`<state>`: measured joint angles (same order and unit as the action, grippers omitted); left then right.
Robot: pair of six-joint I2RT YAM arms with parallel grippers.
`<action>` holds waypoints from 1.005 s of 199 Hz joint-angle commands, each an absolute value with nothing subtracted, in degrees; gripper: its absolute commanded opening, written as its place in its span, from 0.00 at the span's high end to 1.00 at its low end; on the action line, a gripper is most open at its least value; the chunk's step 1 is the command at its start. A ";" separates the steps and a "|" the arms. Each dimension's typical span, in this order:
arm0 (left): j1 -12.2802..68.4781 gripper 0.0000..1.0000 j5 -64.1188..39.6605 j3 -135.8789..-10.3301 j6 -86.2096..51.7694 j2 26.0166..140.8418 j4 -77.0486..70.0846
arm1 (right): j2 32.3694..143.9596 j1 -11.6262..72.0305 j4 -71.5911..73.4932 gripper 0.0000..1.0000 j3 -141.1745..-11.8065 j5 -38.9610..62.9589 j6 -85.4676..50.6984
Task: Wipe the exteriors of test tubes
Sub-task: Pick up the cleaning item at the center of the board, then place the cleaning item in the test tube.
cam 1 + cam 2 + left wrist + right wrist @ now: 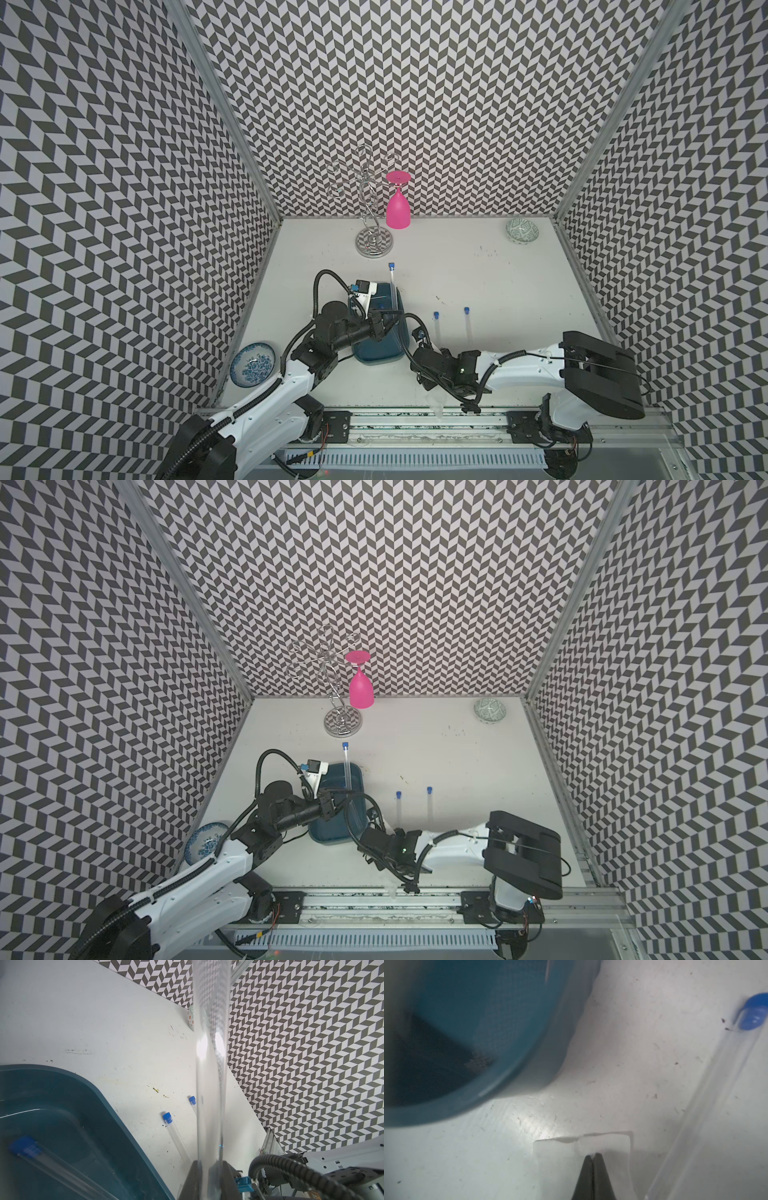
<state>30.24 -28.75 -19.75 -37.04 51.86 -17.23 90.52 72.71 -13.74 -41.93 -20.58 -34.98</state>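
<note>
I count four tubes: one tube [211, 1064] clamped in my left tool [209, 1164], over the tray [116, 1109]; one tube [62, 1169] inside it; two tubes [436, 328] [467, 324] mid-desk [498, 282] near my right tool [592, 1155], which is pinched on one tissue [556, 1157].

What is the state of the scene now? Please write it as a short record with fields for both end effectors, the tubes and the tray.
left end effector: shut on held test tube
right end effector: shut on white tissue, beside the teal tray
tubes on table: tray-side tube and wall-side tube, lying apart, blue caps on
tube in tray: one tray tube, lying flat, capped
wiping contact: none; tissue is not touching held test tube
</note>
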 commanded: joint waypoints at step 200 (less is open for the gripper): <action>38.15 0.84 -33.43 -25.53 -32.21 64.46 -17.13 | 67.22 50.18 -1.00 1.00 -54.33 -0.48 -13.91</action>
<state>36.56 -32.88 -23.18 -34.35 63.13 -16.78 62.52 50.43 -4.10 -50.83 -4.40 -19.16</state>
